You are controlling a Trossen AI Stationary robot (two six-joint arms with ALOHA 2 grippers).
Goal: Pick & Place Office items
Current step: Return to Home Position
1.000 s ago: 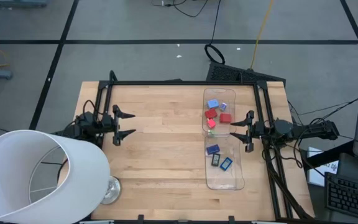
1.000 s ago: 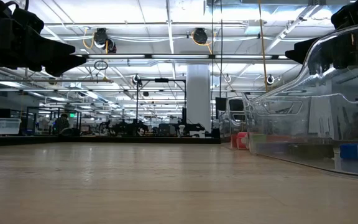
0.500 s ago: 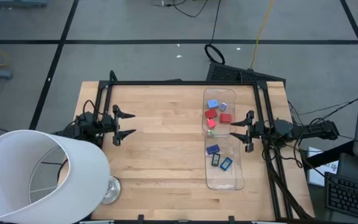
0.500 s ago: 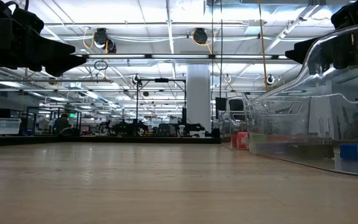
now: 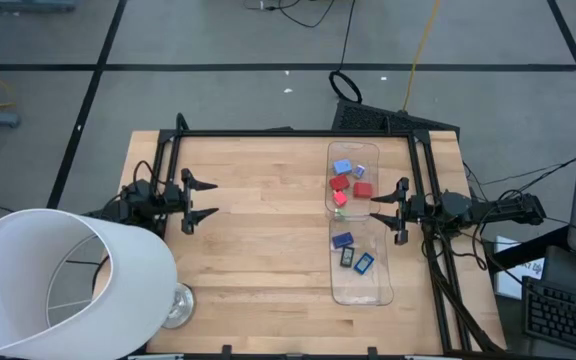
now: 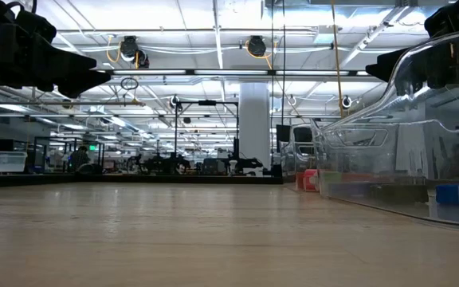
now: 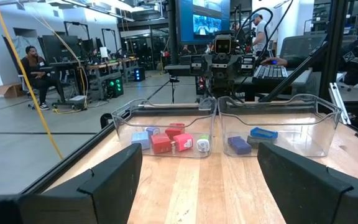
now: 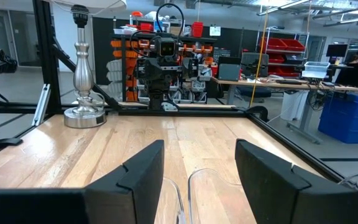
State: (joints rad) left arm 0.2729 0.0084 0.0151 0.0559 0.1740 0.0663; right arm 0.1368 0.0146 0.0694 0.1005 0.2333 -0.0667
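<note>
My left gripper (image 5: 211, 199): fingers apart, over bare wood at the table's left. The lampshade (image 5: 58, 285) and lamp base (image 5: 175, 306) stand near it. My right gripper (image 5: 375, 208): fingers apart, over the seam of two clear bins (image 5: 363, 292) set end to end, crosswise to my fingers. The office items (image 5: 346, 184) lie flat inside at mixed angles: red and light blue in one bin, dark blue in the other.

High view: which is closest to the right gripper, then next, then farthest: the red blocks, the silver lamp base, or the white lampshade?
1. Red blocks, in the clear bin by the right gripper.
2. Silver lamp base, across the table on its left side.
3. White lampshade, farthest, over the table's left edge.
</note>
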